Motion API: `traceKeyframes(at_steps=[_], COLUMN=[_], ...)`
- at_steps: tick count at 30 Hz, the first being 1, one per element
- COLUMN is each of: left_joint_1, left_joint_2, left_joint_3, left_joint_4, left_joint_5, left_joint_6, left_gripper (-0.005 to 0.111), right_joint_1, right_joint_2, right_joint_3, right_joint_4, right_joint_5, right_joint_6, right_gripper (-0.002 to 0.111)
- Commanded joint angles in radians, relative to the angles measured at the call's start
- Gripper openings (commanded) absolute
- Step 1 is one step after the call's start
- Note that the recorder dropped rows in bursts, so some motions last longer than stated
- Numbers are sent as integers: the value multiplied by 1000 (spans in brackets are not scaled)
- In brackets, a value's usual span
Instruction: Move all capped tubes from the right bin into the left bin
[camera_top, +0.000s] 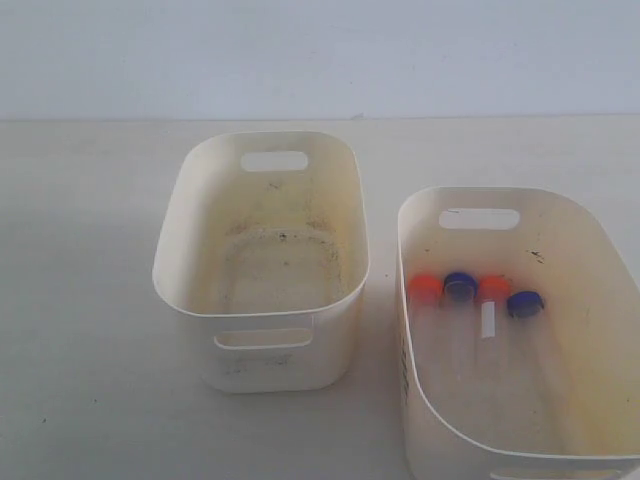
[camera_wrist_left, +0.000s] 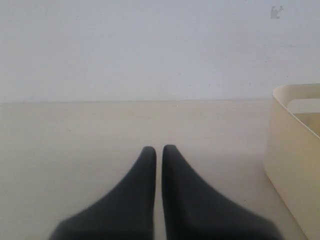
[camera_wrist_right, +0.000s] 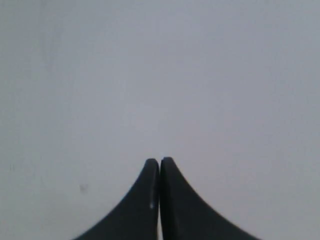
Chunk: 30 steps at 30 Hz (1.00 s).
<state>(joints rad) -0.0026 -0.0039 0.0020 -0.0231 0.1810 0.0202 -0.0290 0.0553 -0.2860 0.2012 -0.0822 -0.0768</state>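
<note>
Several capped tubes lie side by side on the floor of the right bin (camera_top: 420, 215): an orange-capped one (camera_top: 426, 288), a blue-capped one (camera_top: 459, 287), another orange-capped one (camera_top: 493, 290) and another blue-capped one (camera_top: 524, 303). The left bin (camera_top: 200, 170) holds no tubes; its floor is grime-speckled. Neither gripper shows in the exterior view. My left gripper (camera_wrist_left: 159, 149) is shut on nothing, well above the table, with a cream bin wall (camera_wrist_left: 292, 150) off to one side. My right gripper (camera_wrist_right: 159, 162) is shut on nothing and faces a blank pale surface.
The two bins stand close together on a pale tabletop (camera_top: 90, 300), with a narrow gap between them. A plain light wall (camera_top: 320, 50) rises behind the table.
</note>
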Motion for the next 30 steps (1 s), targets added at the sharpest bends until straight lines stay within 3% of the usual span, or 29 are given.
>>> traceKeyframes(at_steps=[1, 2, 5, 9, 11, 21, 30], left_joint_1=[-7, -7, -7, -7, -7, -7, -7], left_joint_2=[4, 4, 4, 4, 4, 4, 4], left_joint_3=[-2, -2, -2, -2, -2, -2, -2], left_joint_4=[-3, -3, -3, -3, -3, -3, -3], left_joint_5=[-7, -7, -7, -7, -7, -7, -7], left_joint_6=[-4, -4, -4, -4, -4, -4, -4], left_gripper=[4, 4, 4, 4, 4, 4, 4], right_joint_1=[0, 0, 1, 18, 20, 30, 194], right_joint_2=[182, 237, 276, 279, 323, 828, 1101], right_joint_3=[-217, -255, -267, -267, -284, -494, -494], right_joint_4=[-34, -28, -1, 47, 75, 421, 394], right_joint_5=[668, 849, 1035, 1032, 1025, 1001, 860], right_joint_6=[-134, -130, -42, 7, -81, -293, -212], right_gripper=[0, 0, 0, 0, 0, 0, 0])
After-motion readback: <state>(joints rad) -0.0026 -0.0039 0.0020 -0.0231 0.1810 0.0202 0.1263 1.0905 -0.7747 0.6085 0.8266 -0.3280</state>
